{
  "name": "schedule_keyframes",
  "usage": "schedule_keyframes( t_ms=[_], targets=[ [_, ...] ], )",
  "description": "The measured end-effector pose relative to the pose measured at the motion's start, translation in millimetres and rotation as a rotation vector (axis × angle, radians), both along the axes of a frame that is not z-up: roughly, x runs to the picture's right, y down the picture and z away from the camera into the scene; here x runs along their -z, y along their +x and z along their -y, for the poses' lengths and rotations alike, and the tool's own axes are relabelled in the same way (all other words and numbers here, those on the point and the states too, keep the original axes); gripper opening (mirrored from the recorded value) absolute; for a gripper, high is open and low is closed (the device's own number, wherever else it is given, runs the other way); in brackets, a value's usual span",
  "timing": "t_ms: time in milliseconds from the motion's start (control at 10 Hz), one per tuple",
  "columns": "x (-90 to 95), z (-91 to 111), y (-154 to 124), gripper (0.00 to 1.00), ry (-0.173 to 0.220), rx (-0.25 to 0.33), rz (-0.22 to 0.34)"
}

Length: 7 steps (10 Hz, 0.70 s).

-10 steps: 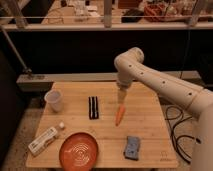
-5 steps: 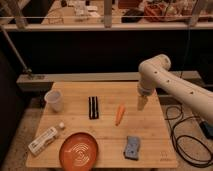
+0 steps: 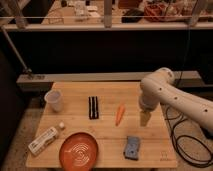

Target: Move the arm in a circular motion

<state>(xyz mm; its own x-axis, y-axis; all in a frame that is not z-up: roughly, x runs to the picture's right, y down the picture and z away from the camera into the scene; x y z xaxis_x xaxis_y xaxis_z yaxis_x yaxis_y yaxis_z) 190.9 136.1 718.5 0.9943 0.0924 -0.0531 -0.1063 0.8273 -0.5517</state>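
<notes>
The cream-white arm (image 3: 172, 97) reaches in from the right edge, bends at a bulbous joint (image 3: 156, 85) and points down. Its narrow tip, the gripper (image 3: 145, 119), hangs well above the wooden table (image 3: 107, 134), right of centre. It holds nothing that I can see. An orange carrot (image 3: 119, 114) lies on the table a short way to the left of the gripper, apart from it.
On the table are a white cup (image 3: 54, 100) at the back left, a black bar-shaped item (image 3: 93, 107), a white bottle (image 3: 46, 139), an orange plate (image 3: 79, 151) and a blue object (image 3: 132, 147) at the front. Black cables (image 3: 182, 137) lie on the floor at the right.
The arm has swung right, from over the carrot to the table's right part. In the last half second its tip also came a little toward the front.
</notes>
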Motion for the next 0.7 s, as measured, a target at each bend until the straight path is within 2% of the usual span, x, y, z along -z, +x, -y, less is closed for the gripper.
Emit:
schedule_keyframes(
  t_ms=[100,300,500,700],
  targets=[
    [8.9,-8.8,-18.8,0.80,-0.001,0.022,0.015],
    [25.6,-23.9,-73.9,0.80,-0.001,0.080,0.067],
    [32.4,-29.7,-119.9,0.80,0.004,0.125,0.124],
    [31.4,-26.5,-170.5,0.80,0.021,0.176,0.190]
  ],
)
